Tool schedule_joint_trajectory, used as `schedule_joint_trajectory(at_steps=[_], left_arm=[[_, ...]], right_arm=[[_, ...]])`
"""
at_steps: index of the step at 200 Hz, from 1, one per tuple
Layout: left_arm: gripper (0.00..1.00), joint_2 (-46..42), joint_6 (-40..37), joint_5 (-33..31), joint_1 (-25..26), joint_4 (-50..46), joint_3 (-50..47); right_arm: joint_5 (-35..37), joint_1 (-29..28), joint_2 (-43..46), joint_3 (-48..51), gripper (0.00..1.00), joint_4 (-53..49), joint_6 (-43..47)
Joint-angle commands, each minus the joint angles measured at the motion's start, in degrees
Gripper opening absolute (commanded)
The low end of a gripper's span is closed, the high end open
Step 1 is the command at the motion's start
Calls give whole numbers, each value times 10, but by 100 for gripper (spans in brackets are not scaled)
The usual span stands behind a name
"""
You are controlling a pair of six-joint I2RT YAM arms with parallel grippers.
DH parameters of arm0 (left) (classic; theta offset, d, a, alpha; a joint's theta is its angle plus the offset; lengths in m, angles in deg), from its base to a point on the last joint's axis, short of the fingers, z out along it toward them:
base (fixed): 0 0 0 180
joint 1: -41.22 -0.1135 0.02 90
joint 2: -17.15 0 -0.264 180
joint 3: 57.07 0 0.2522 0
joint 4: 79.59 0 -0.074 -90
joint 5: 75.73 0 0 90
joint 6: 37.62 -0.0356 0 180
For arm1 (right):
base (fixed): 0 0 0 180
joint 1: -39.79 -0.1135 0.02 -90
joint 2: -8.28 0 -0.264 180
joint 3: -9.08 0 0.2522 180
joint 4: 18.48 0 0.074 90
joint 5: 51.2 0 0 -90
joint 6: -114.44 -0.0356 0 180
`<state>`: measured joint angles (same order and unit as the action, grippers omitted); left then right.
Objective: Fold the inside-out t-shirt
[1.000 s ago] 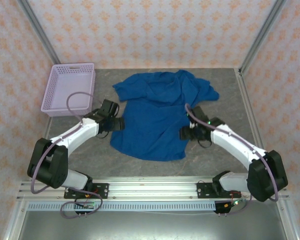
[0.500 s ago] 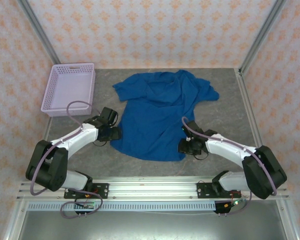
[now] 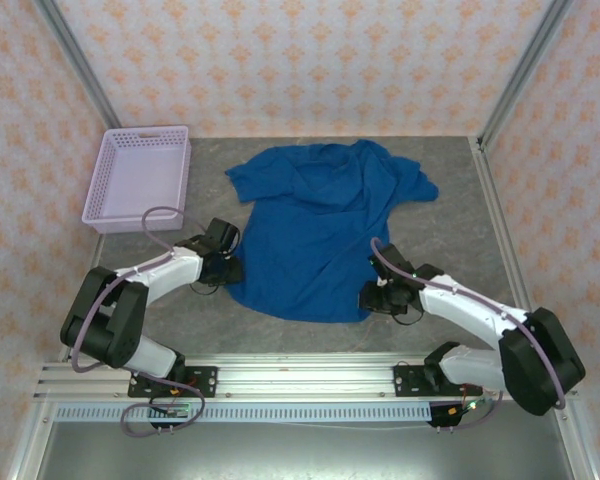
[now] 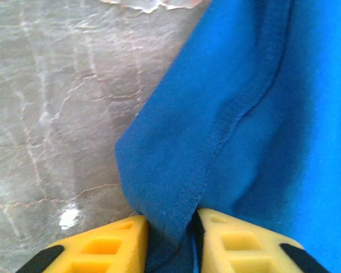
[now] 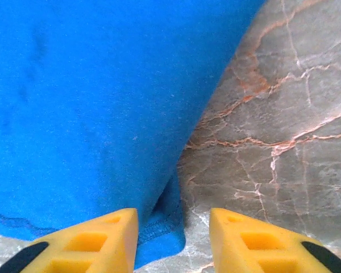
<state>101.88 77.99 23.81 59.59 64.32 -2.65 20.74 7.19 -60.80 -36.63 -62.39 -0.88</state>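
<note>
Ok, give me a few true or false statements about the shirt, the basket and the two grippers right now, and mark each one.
1. The t-shirt lies inside the lavender basket. False: it is spread on the table, to the basket's right.
2. The left gripper has a fold of the shirt's hem between its fingers. True.
3. The right gripper has its fingers pressed together. False: bare table shows between them, with the shirt's corner against one finger.
4. The basket stands at the table's far left corner. True.
</note>
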Motion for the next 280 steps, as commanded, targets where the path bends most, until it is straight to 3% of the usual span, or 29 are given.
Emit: schedule_joint_trajectory(at_steps=[1,31,68,101,131,144,168,197,229,257,280], left_arm=[[22,15,1,10,4,12,-11],[11,1,2,8,5,8,-15],[4,-55,9,-7,16,1,-31],[4,-82,14,-6,82,-11,-26],[5,-91,26,-59,116,-16,-25],[13,-94,22,-87,120,-21,-22],[46,-119,0,-150,151,-39,-5],[65,-184,-67,-174,218,13,-7],[73,-167,-162,-127,318,161,-18],[75,-47,-245,-202,420,200,47],[76,50,-291,-265,466,230,100]], right_arm=[[1,-3,-30,8,34,29,3],[-10,-3,-45,15,20,46,0],[36,18,9,-25,0,-36,24],[59,102,82,-74,0,-109,58],[55,153,106,-94,0,-101,52],[45,160,105,-108,0,-98,52],[31,161,89,-134,0,-95,58],[25,165,62,-155,0,-97,72],[2,173,33,-178,0,-94,77],[-24,182,16,-200,0,-91,74],[-52,197,-8,-206,0,-76,65]])
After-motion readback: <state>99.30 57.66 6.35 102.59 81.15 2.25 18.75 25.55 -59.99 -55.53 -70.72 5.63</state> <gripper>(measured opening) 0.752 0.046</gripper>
